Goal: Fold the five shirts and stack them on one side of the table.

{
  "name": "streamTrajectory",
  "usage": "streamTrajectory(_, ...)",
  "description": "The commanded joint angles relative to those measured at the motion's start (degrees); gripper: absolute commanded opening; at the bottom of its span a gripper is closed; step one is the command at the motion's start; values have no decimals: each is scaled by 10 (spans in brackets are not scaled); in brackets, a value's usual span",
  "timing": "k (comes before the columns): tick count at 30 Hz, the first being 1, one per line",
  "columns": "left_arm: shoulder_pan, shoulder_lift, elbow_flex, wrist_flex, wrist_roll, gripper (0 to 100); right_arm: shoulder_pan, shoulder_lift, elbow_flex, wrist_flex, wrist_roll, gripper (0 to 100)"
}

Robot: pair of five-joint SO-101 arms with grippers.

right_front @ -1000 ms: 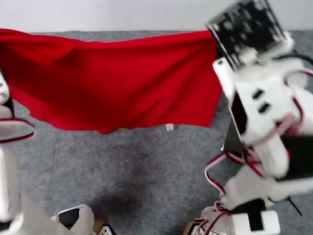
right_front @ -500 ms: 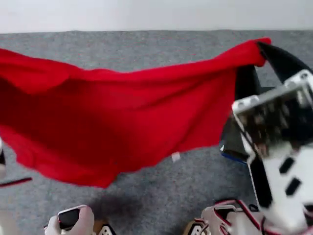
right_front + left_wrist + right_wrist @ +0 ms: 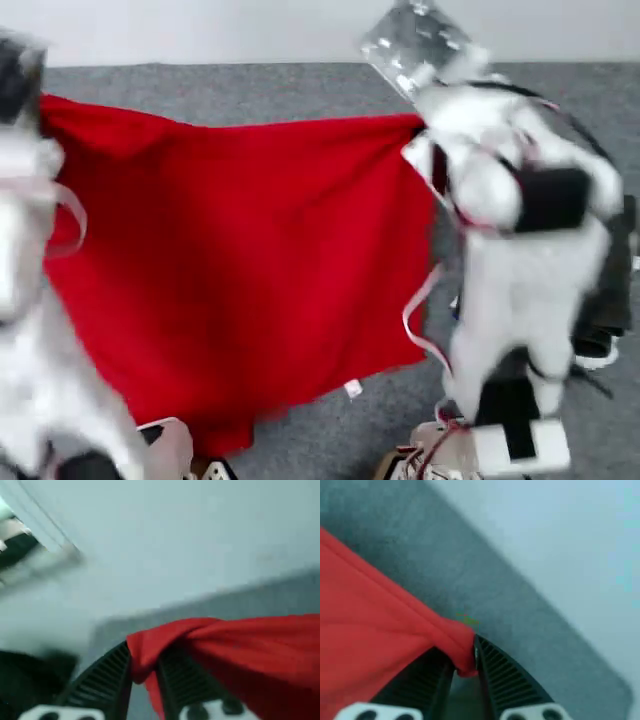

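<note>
The red shirt [image 3: 240, 280] is spread over the grey desk [image 3: 330, 440], its hem at the near edge. Toward the far edge, the left gripper [image 3: 145, 672] pinches one corner and the right gripper [image 3: 465, 662] pinches the other.

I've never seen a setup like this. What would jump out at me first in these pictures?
The large bright red cloth shirt grabs the eye first, stretched wide over the grey felt-covered table in the high view. It is pinched at its two far corners: the left hand and the right hand are each shut on a bunched bit of red fabric, seen close up in the wrist views.
</note>
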Motion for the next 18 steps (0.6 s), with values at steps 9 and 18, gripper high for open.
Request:
streamTrajectory(9,2,316,-4,-158,-5,4,-5,266,44,-355,7,10)
streamTrajectory(18,20,465,-250,-21,28,4,-8,350,44,-527,57,10)
